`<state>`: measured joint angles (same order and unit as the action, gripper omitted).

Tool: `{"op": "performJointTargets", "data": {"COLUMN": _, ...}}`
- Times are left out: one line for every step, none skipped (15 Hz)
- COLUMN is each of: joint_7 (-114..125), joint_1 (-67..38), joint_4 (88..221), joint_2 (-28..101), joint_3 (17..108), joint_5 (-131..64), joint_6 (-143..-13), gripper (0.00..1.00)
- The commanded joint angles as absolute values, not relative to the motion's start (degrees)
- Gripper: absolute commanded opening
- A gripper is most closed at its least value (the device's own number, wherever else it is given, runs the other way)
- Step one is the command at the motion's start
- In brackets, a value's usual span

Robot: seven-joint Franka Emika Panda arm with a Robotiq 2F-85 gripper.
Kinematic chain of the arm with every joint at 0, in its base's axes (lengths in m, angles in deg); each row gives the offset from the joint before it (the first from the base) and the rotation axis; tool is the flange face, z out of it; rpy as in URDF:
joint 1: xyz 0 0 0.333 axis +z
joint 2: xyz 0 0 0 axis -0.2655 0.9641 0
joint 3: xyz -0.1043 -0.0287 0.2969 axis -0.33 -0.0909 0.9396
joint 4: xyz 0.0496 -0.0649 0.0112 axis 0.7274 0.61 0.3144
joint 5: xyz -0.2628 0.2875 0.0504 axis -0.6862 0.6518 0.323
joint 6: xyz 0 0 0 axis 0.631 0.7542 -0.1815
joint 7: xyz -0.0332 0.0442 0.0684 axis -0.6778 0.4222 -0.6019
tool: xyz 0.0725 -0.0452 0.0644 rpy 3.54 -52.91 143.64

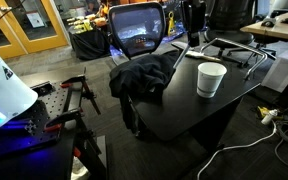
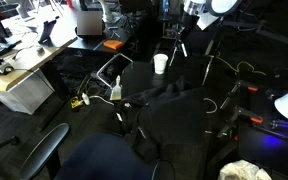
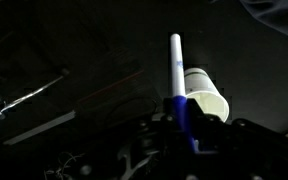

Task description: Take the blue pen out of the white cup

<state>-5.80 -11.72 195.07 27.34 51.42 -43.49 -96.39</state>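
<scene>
The claw (image 3: pixel 184 132) is clamped on the blue pen (image 3: pixel 176 72). In the wrist view it grips the pen's blue lower part, and the paler shaft sticks straight out from between the jaws. The white cup (image 3: pixel 206 98) shows just behind and to one side of the pen. In both exterior views the cup (image 1: pixel 211 79) stands upright on the black surface (image 1: pixel 184 112), with nothing visible sticking out of its rim. A dark jacket (image 1: pixel 144 75) is draped over the edge of the black surface beside an office chair (image 1: pixel 139 28), apart from the cup.
</scene>
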Motion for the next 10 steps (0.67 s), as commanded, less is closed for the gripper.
{"op": "performJointTargets", "data": {"joint_7": -5.81, "joint_1": -15.62, "joint_4": 194.59, "joint_2": 27.45, "joint_3": 54.39, "joint_5": -39.85, "joint_6": -92.8, "gripper": 0.04}}
{"op": "performJointTargets", "data": {"joint_7": -5.58, "joint_1": -16.31, "joint_4": 194.32, "joint_2": 27.72, "joint_3": 54.77, "joint_5": -39.0, "joint_6": -92.06, "gripper": 0.04}}
{"op": "performJointTargets", "data": {"joint_7": -5.13, "joint_1": -16.89, "joint_4": 194.03, "joint_2": 28.17, "joint_3": 55.18, "joint_5": -37.9, "joint_6": -91.54, "gripper": 0.04}}
{"op": "performJointTargets", "data": {"joint_7": -4.78, "joint_1": -17.41, "joint_4": 193.57, "joint_2": 28.78, "joint_3": 55.5, "joint_5": -36.97, "joint_6": -91.03, "gripper": 0.04}}
{"op": "performJointTargets", "data": {"joint_7": -4.7, "joint_1": -17.83, "joint_4": 193.14, "joint_2": 29.36, "joint_3": 55.78, "joint_5": -36.24, "joint_6": -90.52, "gripper": 0.04}}
{"op": "performJointTargets", "data": {"joint_7": -3.98, "joint_1": -18.29, "joint_4": 192.62, "joint_2": 30.12, "joint_3": 56.13, "joint_5": -35.01, "joint_6": -90.2, "gripper": 0.04}}
{"op": "performJointTargets", "data": {"joint_7": -3.37, "joint_1": -18.61, "joint_4": 192.11, "joint_2": 30.9, "joint_3": 56.44, "joint_5": -34.01, "joint_6": -89.92, "gripper": 0.04}}
{"op": "performJointTargets", "data": {"joint_7": -3.83, "joint_1": -18.79, "joint_4": 191.36, "joint_2": 31.97, "joint_3": 56.46, "joint_5": -33.52, "joint_6": -89.66, "gripper": 0.04}}
{"op": "performJointTargets", "data": {"joint_7": -3.77, "joint_1": -19.05, "joint_4": 190.64, "joint_2": 33.03, "joint_3": 56.59, "joint_5": -32.97, "joint_6": -89.54, "gripper": 0.04}}
{"op": "performJointTargets", "data": {"joint_7": -4.28, "joint_1": -19.15, "joint_4": 189.78, "joint_2": 34.12, "joint_3": 56.52, "joint_5": -32.85, "joint_6": -89.27, "gripper": 0.04}}
